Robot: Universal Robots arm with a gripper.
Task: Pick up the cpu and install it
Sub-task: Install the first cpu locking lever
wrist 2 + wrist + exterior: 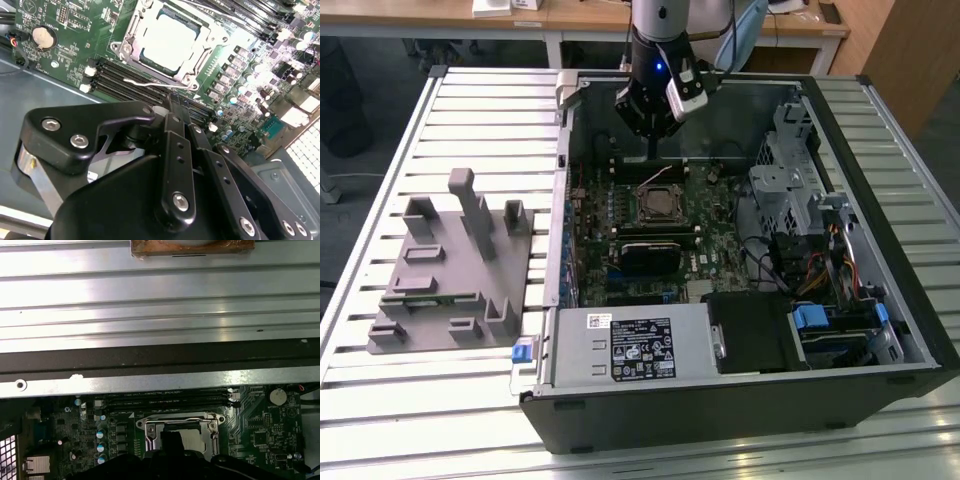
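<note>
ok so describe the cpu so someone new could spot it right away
Look inside the open computer case, at the green motherboard. The cpu lies in the metal-framed socket beside the black memory slots: a flat, shiny silver-white square.

The cpu [167, 40] has a smooth, bright metal top inside a shiny steel socket frame [195, 67]. The end effector [172, 117] is matt black metal with glossy screws. The desk [470, 120] is ribbed, brushed aluminium; the fixture [450, 270] at centre left looks like matt grey plastic.
</note>
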